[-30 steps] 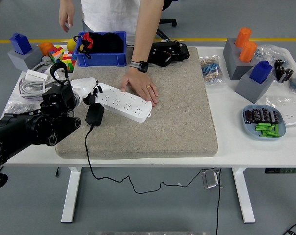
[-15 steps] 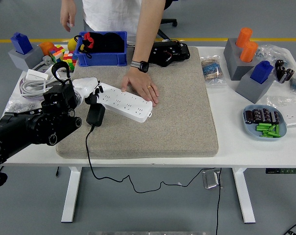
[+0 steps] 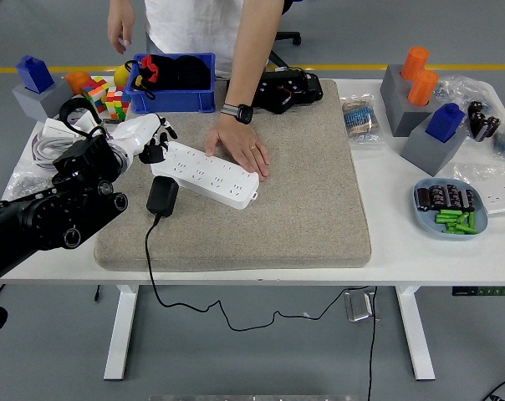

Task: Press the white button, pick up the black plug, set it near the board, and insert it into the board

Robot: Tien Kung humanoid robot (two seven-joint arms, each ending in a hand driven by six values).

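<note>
Fingers [image 3: 158, 144] of the left hand [image 3: 144, 138] hang loosely spread and hold nothing, poised over the near-left end of the white power strip [image 3: 209, 175], which lies slantwise on the grey mat [image 3: 303, 192]. That end is where the white button most likely sits, though the fingers hide it and I cannot tell whether a fingertip touches it, nor whether the press is done; once it is, the plug comes next. A person's hand [image 3: 240, 146] lies flat on the strip just beyond the fingers, toward its middle, steadying it; the fingers should stay clear of that hand. Just below the fingers, on the mat and beside the strip's near edge, lies the black plug [image 3: 162, 195], its cable [image 3: 152, 267] trailing off the desk [image 3: 420, 251] edge. From here, a short drop reaches the plug; gripping its body rather than the cable would keep it square for insertion. No right hand shows.
</note>
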